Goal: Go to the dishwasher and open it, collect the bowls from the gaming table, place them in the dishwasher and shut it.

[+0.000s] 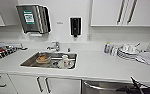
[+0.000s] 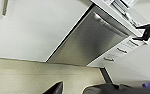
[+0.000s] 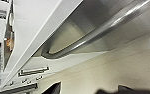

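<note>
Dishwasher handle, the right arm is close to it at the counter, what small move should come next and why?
Probably ease the right gripper onto the bar handle and close on it. The dishwasher looks shut, its steel front flush with the white cabinets, and the right wrist view shows the handle near but nothing gripping it. I can't tell how the jaws stand, so check that first.

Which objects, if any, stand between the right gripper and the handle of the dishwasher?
Nothing visible does. In the head view the right gripper is just beside the dishwasher under the counter, and the right wrist view shows its bar handle close and unobstructed.
</note>
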Available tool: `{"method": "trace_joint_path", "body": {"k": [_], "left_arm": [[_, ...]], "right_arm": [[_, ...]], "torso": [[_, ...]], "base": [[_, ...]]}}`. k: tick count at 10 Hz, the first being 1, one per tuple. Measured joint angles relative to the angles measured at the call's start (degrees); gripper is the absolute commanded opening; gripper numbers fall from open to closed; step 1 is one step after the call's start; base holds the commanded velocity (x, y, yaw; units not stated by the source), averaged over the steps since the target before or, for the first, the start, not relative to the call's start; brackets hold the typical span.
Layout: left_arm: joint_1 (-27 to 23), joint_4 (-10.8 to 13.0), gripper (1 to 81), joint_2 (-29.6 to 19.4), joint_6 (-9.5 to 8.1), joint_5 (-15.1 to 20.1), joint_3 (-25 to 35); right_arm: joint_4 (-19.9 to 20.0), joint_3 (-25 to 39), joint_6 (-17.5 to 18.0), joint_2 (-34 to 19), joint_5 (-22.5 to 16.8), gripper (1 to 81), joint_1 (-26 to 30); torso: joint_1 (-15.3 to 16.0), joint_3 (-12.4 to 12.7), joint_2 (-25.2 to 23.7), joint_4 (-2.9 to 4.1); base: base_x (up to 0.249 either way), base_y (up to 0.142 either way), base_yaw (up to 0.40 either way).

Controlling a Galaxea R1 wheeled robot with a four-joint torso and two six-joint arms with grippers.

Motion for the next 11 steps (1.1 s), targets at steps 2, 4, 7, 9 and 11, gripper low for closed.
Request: {"method": "trace_joint_path", "body": {"k": [2,4,7,9,11], "left_arm": [[-4.9,3.6,81.1,-0.6,-8.79,0.3,-3.4],[-5.4,11.2,81.1,-0.7,-16.18,-0.6,-3.8],[-5.6,22.0,81.1,0.1,-26.49,-8.3,-8.3],[-5.6,28.5,81.1,1.4,-32.94,-13.6,-14.2],[-6.1,34.5,81.1,3.4,-38.72,-18.2,-19.9]], "right_arm": [[1.0,-2.7,0.0,1.1,-1.1,81.1,0.5],[3.0,-5.8,0.0,2.8,-1.2,81.1,1.0],[7.3,-10.2,1.4,4.9,-1.5,81.1,1.0],[8.5,-12.3,7.2,5.8,-1.2,81.1,1.4],[8.8,-13.7,12.8,7.6,-0.7,81.1,1.6]], "torso": [[0.0,0.0,0.0,0.0],[0.0,0.0,0.0,0.0],[0.0,0.0,0.0,0.0],[0.0,0.0,0.0,0.0],[0.0,0.0,0.0,0.0]], "base": [[0.0,0.0,0.0],[0.0,0.0,0.0],[0.0,0.0,0.0],[0.0,0.0,0.0],[0.0,0.0,0.0]]}}
